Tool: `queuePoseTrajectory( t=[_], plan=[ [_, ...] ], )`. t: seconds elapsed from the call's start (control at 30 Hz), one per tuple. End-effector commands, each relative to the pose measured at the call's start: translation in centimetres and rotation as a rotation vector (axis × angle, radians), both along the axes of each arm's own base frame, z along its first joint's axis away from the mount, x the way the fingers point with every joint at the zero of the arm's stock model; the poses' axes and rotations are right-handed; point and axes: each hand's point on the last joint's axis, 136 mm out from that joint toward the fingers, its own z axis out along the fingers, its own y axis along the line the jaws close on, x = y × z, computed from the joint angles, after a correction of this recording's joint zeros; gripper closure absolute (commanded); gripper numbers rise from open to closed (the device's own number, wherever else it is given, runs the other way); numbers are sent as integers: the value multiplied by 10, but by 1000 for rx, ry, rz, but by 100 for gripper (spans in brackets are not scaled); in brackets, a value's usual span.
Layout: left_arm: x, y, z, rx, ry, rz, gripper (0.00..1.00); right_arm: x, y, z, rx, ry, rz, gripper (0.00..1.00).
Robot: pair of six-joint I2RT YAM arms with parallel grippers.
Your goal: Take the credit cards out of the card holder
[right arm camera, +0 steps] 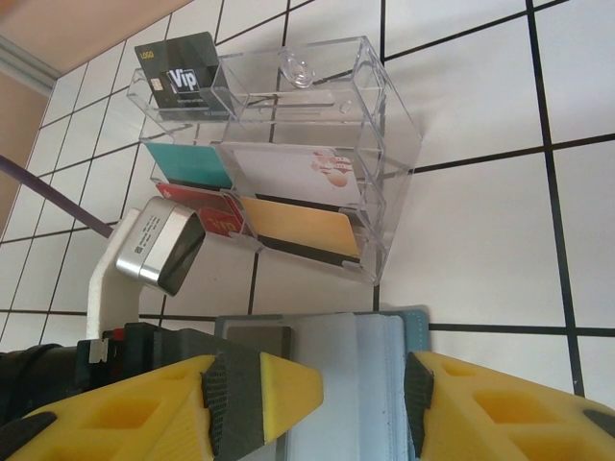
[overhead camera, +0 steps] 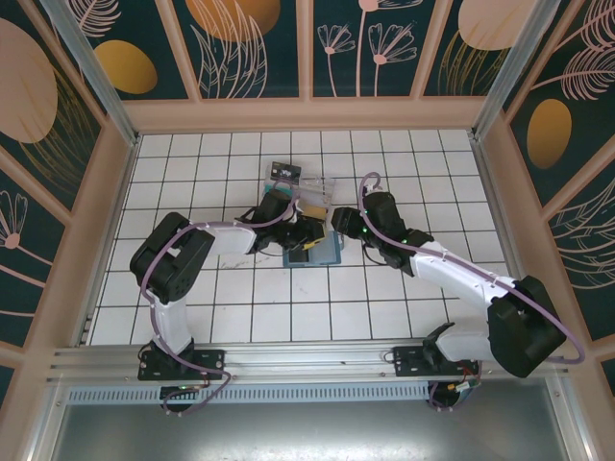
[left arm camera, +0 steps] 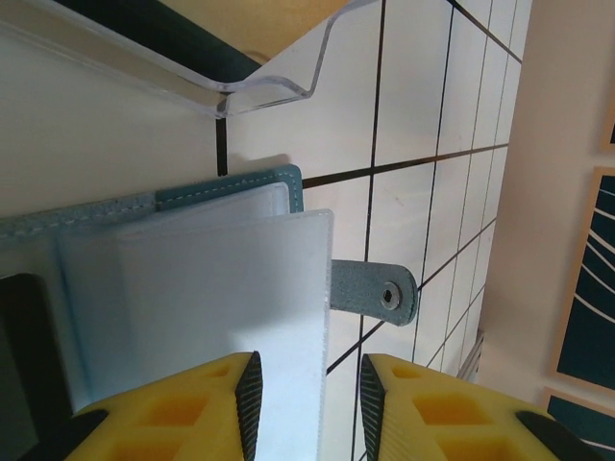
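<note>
White glossy square-tile desk [overhead camera: 192, 154] with thin black grout lines, boxed in by pale wood frames and teal wall panels [overhead camera: 336, 43] printed with gold discs and line-drawn leaves.

Left gripper [left arm camera: 307, 384]: chunky yellow plastic fingers [left arm camera: 245, 399] with dark ribbed pads. Jaws part-way apart, nothing clamped. One finger lies over the frosted sleeve and the sleeve's free edge runs up through the gap. Can't tell if that finger presses down.

Card holder [overhead camera: 327, 254] lies flat and opened on the desk at centre, between both grippers and just near of the tray. It has a teal textured cover with pale stitching and rounded corners. A stack of milky translucent plastic sleeves [left arm camera: 211, 288] sits on top. A rounded strap tab with a metal snap stud [left arm camera: 380, 293] sticks out sideways onto the tile. Too cloudy to tell if any sleeve has a card in it.

Clear rigid plastic tray [right arm camera: 394, 125] with divided slots stands just beyond the holder. Inside:
- black card [right arm camera: 183, 72] with white VIP print, in the far slot
- teal card [right arm camera: 192, 163]
- white card [right arm camera: 298, 173] with red marks
- red card [right arm camera: 207, 206]
- gold-yellow card [right arm camera: 298, 230], in the near slot

Left arm's silver wrist camera on a white bracket [right arm camera: 159, 245] sits beside the tray.

Right gripper [right arm camera: 351, 384]: same yellow fingers, jaws wide apart, straddling the sleeve stack from above. No grip visible.
</note>
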Motion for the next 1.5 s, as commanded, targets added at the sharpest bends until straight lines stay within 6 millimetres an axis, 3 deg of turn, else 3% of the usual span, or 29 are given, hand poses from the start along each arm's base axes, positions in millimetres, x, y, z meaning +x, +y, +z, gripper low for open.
queuePoseTrajectory(
  t=[0.0,0.17,0.3,0.43,0.6,0.7,1.07,1.17,1.23,1.47],
  plan=[
    [3,0,-3,25,-12,-9,64,3,-1,8,38,-23,-18,46],
    [2,2,-5,37,-7,-11,65,6,3,7,29,-18,0,46],
    [6,9,14,28,-47,6,64,3,19,5,64,13,78,46],
    [14,43,27,17,-70,85,64,0,36,1,165,67,174,46],
    [12,92,19,77,-53,189,66,-3,60,-5,237,138,287,48],
    [8,104,11,125,-42,209,69,-3,74,-18,224,201,323,56],
    [5,100,-3,137,-6,201,84,-6,106,-76,133,404,338,72],
    [4,86,2,75,-7,156,84,-9,107,-87,131,435,331,73],
    [3,82,-7,74,16,143,84,-10,106,-94,127,455,328,73],
    [2,90,-27,146,41,165,85,-14,104,-111,103,501,330,73]
  ],
)
